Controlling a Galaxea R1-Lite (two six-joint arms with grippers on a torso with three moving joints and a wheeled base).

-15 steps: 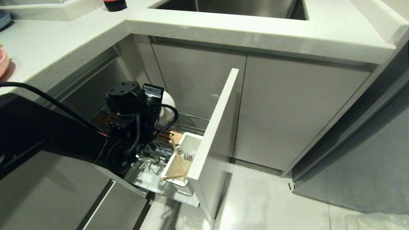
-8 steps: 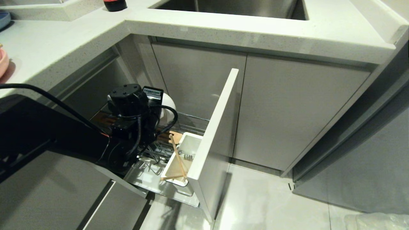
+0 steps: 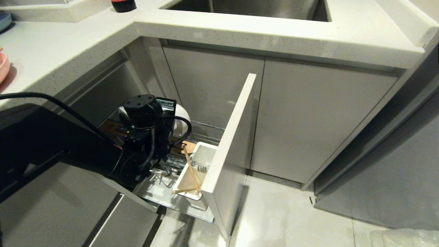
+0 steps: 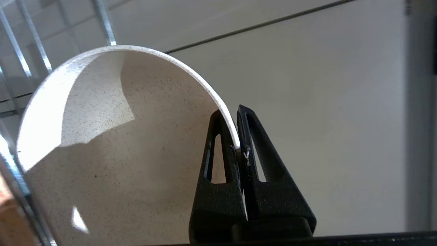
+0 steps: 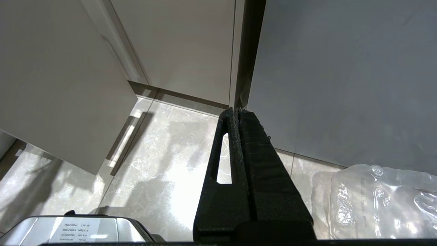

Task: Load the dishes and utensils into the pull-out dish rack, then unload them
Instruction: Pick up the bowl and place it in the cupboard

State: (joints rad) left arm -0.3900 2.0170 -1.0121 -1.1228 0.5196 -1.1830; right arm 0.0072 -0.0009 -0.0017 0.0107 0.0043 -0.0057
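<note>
One bowl [image 4: 112, 143] rides pinched in our left end effector [image 4: 238, 145], shifted slightly across the rack [image 3: 178, 164]; placement or removal continues.

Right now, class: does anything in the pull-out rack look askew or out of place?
Yes. The chopsticks lie crossed and slanted over the white utensil cup rather than standing together in it. The bowl is tilted on edge, its rim pinched by the left gripper.
</note>
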